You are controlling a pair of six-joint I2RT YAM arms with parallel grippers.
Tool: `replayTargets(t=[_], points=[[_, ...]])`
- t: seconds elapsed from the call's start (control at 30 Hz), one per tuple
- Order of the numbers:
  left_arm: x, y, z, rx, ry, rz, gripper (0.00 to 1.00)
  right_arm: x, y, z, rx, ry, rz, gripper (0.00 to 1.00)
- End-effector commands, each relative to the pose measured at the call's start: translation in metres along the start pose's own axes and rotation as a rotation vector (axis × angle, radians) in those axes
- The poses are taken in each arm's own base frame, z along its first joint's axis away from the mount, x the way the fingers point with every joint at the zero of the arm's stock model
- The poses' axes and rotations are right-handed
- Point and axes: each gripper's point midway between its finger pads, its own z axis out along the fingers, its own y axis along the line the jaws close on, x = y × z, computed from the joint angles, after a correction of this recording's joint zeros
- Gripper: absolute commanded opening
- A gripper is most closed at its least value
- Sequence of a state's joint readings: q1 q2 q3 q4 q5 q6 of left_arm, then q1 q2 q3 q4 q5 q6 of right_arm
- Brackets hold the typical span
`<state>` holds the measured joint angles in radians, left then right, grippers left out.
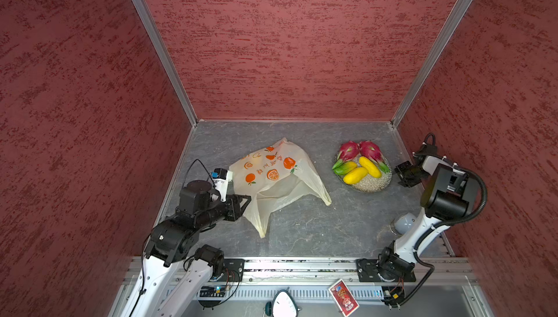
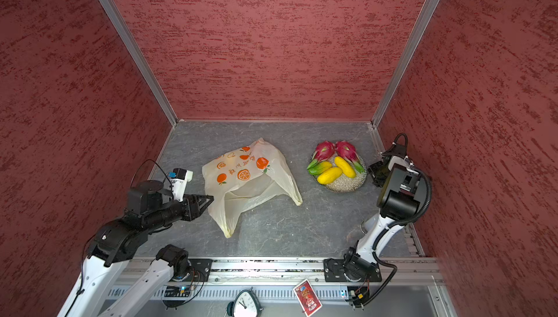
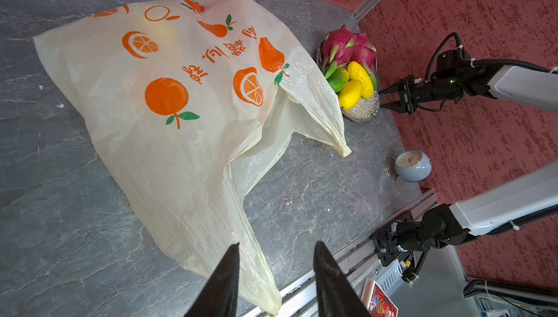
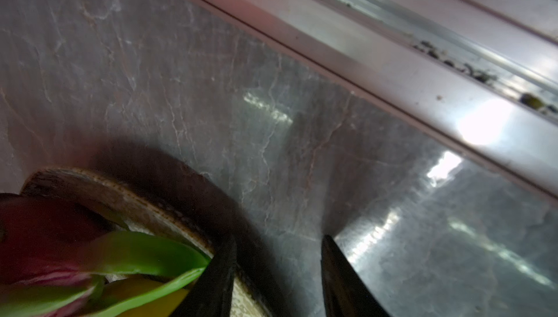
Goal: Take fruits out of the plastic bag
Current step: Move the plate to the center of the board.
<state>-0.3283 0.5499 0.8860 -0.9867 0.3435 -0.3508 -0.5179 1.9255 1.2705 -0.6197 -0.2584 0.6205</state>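
Contents: plate (image 1: 373,187) at right-rear of desk (image 1: 302,234) holds 5 fruits. 2 dragon fruits (image 1: 348,151) sit side by side at its far side. Green-yellow mango (image 1: 345,167) and 2 yellow mangoes (image 1: 355,175) are packed touching in front of them. Mid-desk, plastic bag (image 1: 271,176) lies slumped, well apart from plate, mouth gaping toward front, both handles splayed on desk.

Left end effector (image 3: 276,258) released: jaws apart, bag's near handle lying well below them, not pinched. Right end effector (image 3: 381,99) released and empty, just beside plate's right rim. Right wrist view shows 1 finger (image 4: 220,273) over that rim.

Hard to read: bag film is translucent with a low hump at its far end, so can't tell whether anything is inside. Right wrist view is blurred, showing pink skin and green tips of 1 dragon fruit and a yellow mango edge, cut off at frame corner. Pale blue clock (image 3: 412,166) is clear in left wrist view, mostly hidden behind right arm in both top views. 2nd clock (image 1: 283,303) and red card pack (image 1: 344,297) sit below front rail, clock cut off by frame edge.
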Motion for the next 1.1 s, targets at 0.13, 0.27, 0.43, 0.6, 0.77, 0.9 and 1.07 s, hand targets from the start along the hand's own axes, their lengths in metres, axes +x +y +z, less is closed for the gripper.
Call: replayTargets(t=[0.13, 0.27, 0.43, 0.6, 0.77, 0.9, 1.07], points=[[-0.001, -0.002, 0.001, 0.016, -0.002, 0.017, 0.41, 0.007, 0.025, 0.012, -0.096, 0.043, -0.011, 0.47], [-0.001, -0.002, 0.001, 0.015, -0.003, 0.015, 0.41, 0.020, 0.042, 0.017, -0.131, 0.073, -0.010, 0.47], [-0.001, -0.002, 0.001, 0.014, -0.004, 0.016, 0.41, 0.037, 0.058, 0.024, -0.144, 0.098, -0.001, 0.47], [-0.001, -0.003, -0.001, 0.019, -0.009, 0.019, 0.41, 0.055, 0.073, 0.029, -0.182, 0.124, 0.039, 0.47], [0.000, -0.003, 0.000, 0.024, -0.005, 0.019, 0.41, 0.079, 0.092, 0.036, -0.196, 0.146, 0.056, 0.48], [0.000, -0.003, 0.000, 0.025, -0.005, 0.020, 0.41, 0.100, 0.106, 0.040, -0.227, 0.153, 0.111, 0.48], [0.000, -0.004, -0.001, 0.028, -0.006, 0.023, 0.41, 0.120, 0.120, 0.041, -0.239, 0.141, 0.164, 0.47]])
